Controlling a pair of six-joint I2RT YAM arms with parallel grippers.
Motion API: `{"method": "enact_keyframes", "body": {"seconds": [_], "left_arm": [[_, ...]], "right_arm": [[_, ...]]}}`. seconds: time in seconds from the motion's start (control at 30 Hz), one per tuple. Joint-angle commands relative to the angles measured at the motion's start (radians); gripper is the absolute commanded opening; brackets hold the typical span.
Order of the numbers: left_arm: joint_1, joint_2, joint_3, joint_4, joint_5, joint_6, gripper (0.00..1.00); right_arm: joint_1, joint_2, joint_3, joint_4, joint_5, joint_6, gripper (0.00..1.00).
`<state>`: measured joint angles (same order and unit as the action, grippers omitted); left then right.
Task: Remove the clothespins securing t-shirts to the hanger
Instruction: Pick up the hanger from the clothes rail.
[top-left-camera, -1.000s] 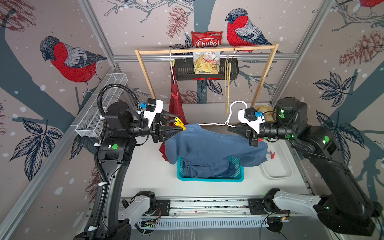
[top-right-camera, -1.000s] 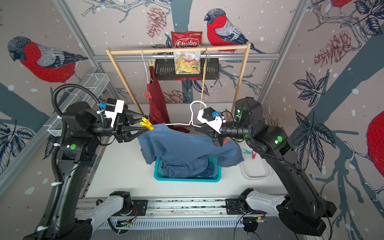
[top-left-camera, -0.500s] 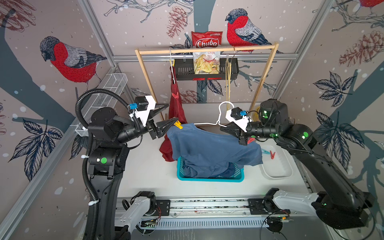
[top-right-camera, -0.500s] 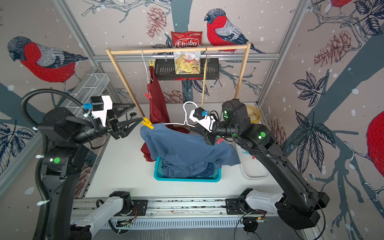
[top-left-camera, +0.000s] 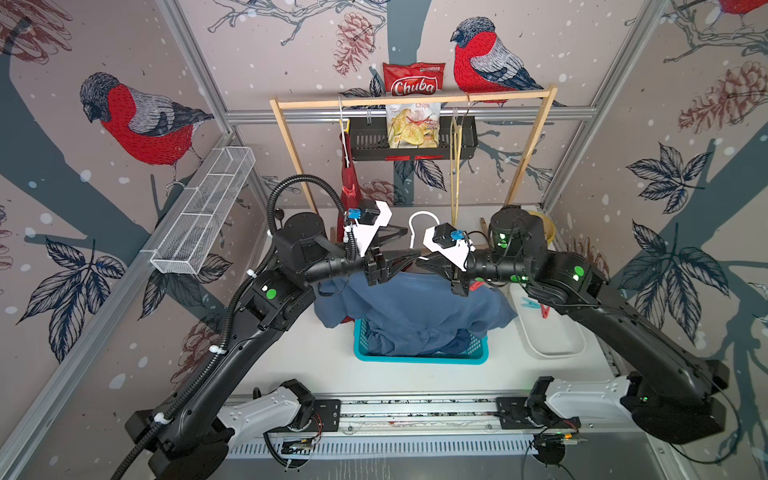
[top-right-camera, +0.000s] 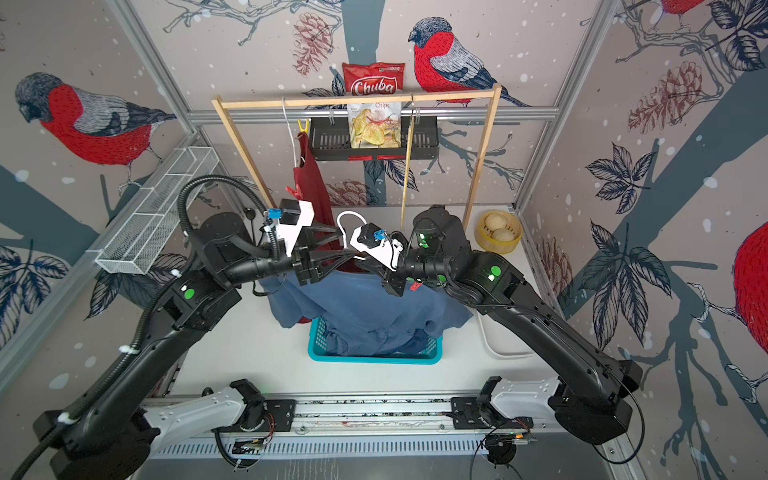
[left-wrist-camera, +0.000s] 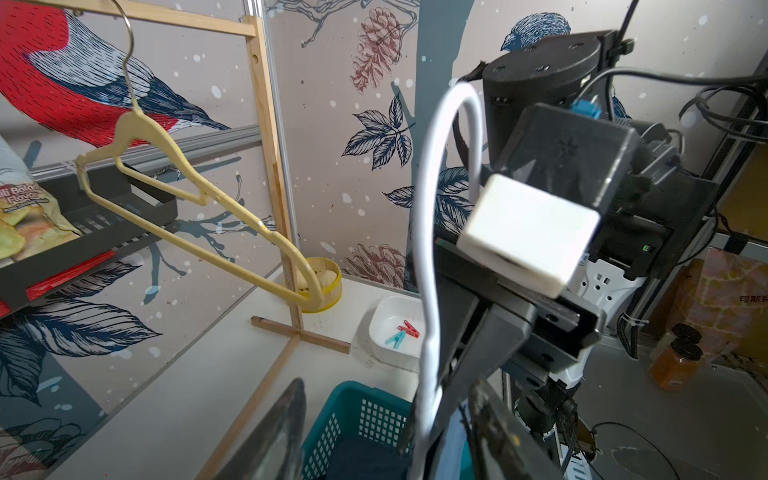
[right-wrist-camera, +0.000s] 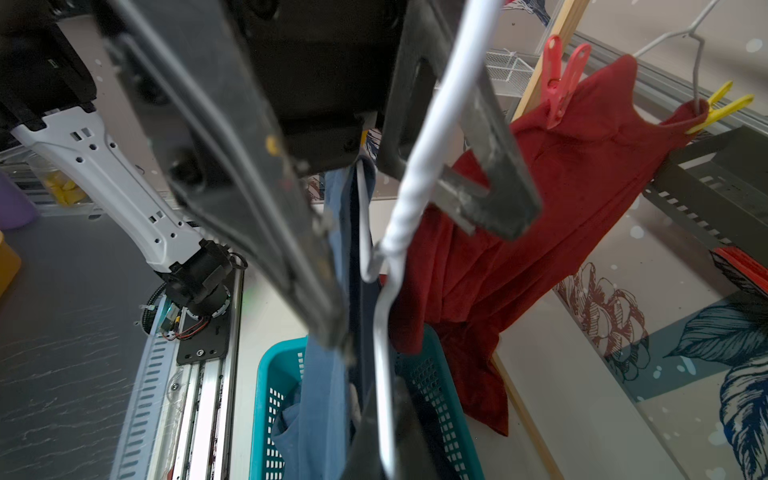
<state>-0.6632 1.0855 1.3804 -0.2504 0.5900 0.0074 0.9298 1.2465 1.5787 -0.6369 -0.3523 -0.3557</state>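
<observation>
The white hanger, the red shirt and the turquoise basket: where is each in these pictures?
white hanger (left-wrist-camera: 423, 232), left wrist view, on its hook's long side.
red shirt (right-wrist-camera: 582, 174), right wrist view, middle of the cloth.
turquoise basket (top-left-camera: 419, 359), a top view, front rim.

1. The red bag (top-left-camera: 413, 79) above the black basket (top-left-camera: 370, 141) carries the white brand "Chuba".
2. The pale bag (top-left-camera: 412, 126) inside this basket shows "Chips"; the left wrist view also gives "Flavor" (left-wrist-camera: 18, 198).

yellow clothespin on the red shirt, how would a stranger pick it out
Look to the wooden rack at the back, where a dark red t-shirt hangs from the rail. The yellow clothespin grips its top edge beside the hanger hook; the red clothespin sits further along.
</observation>
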Motion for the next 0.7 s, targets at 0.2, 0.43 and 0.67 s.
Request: {"method": "enact_keyframes", "body": {"seconds": [0.2,0.43,0.67], "left_arm": [[-0.018,0.032,0.017,0.069,-0.021,0.004,0.00],[-0.018,0.046,0.072,-0.007,0.027,0.040,0.00],[0.040,0.066,0.132,-0.095,0.123,0.104,0.00]], "right_arm": [[0.017,-0.003,-0.002,0.058,0.050,0.015,0.00],[0.016,-0.043,-0.038,0.113,0.070,0.030,0.04],[-0.039,-0.111,-0.020,0.117,0.042,0.135,0.74]]}}
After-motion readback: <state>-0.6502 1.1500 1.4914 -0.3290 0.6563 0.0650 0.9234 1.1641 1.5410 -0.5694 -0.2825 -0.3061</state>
